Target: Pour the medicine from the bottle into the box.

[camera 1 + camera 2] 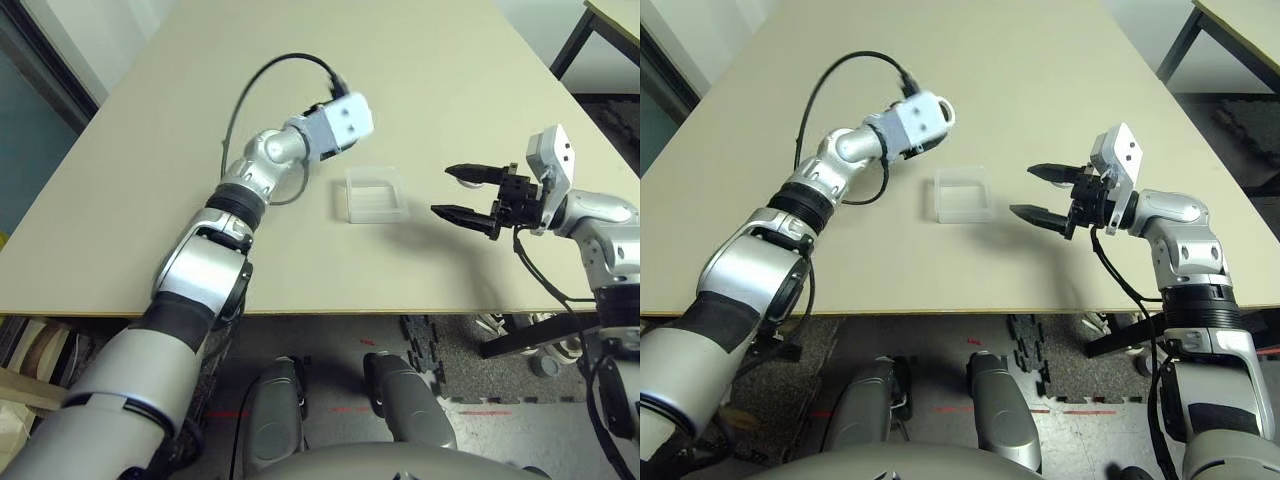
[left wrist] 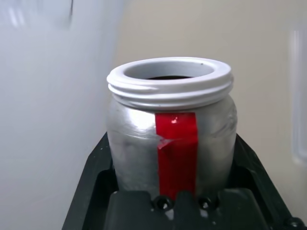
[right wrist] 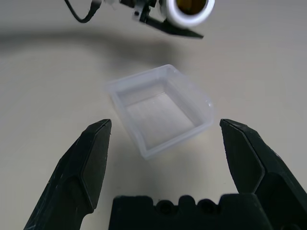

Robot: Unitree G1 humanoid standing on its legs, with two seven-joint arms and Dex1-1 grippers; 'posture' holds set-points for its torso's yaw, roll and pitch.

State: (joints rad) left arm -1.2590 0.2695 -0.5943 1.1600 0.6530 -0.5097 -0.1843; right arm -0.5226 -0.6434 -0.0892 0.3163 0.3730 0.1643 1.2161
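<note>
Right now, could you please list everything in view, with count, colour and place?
Bottle: one, silver-grey with a red strip, cap off, mouth open, held in the left gripper above the table beside the box.
Box: one, clear plastic, looks empty, on the table between the two arms.
Table: one, beige, under everything.
Cable: one, black, looping above the left forearm.
Left gripper: black jaws shut on the bottle.
Right gripper: black jaws open, empty, pointing at the box from the right.
</note>
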